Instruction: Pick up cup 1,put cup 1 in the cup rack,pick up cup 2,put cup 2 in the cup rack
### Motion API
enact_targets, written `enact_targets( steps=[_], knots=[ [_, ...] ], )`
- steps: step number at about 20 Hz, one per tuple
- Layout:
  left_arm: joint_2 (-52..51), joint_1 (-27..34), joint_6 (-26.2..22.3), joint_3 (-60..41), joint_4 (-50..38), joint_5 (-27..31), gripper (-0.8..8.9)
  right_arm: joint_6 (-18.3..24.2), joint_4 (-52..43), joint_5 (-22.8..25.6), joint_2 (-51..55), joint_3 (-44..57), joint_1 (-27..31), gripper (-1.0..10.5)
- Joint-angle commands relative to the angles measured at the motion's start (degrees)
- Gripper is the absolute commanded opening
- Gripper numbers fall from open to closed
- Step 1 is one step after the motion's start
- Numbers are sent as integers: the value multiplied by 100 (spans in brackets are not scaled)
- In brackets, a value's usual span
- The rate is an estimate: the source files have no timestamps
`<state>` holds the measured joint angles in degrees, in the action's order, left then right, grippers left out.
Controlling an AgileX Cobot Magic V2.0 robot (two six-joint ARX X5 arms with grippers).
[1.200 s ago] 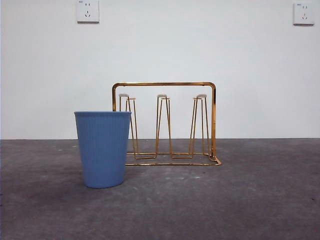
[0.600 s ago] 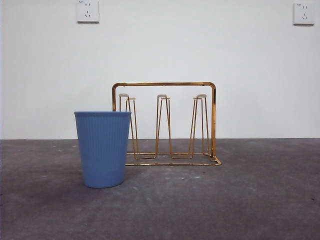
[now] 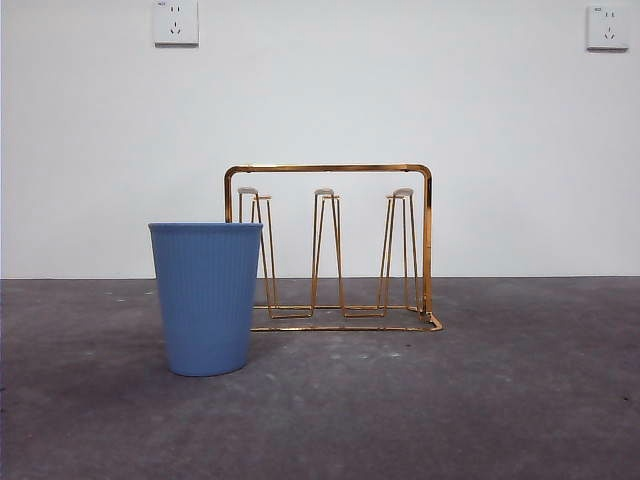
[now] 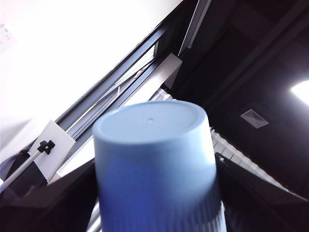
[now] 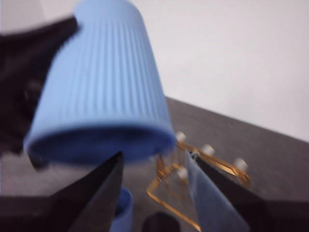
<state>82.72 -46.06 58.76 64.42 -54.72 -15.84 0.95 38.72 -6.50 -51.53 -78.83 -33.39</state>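
A blue ribbed cup (image 3: 206,298) stands upright on the grey table, just left of and in front of the gold wire cup rack (image 3: 330,168). No arm shows in the front view. A second blue cup (image 4: 154,159) sits bottom-up in my left gripper (image 4: 157,198), which is shut on it. The right wrist view shows that held cup (image 5: 101,92) hanging mouth-down above the cup rack (image 5: 203,154), with the left gripper's black jaw at its side. My right gripper (image 5: 154,203) is open and holds nothing. The rim of the standing cup (image 5: 123,212) shows beneath it.
A white wall with two sockets (image 3: 176,22) (image 3: 607,27) rises behind the table. The table (image 3: 520,380) is dark grey and scuffed. The left wrist view looks up at a dark ceiling and a window frame.
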Motion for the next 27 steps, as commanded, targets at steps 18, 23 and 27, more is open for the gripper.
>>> enact_targets(
  steps=[18, 23, 27],
  knots=[
    [39, 50, -4391, 210, 3410, 2046, -7, 337, 2437, 1167, 1113, 24, -2, 221],
    [345, -20, -4900, 273, 3390, 2345, -7, 339, 2437, 1167, 1130, 24, -2, 221],
    [800, -24, -5080, 509, 3390, 2420, -7, 339, 2435, 1167, 1126, 24, -2, 221]
  ],
)
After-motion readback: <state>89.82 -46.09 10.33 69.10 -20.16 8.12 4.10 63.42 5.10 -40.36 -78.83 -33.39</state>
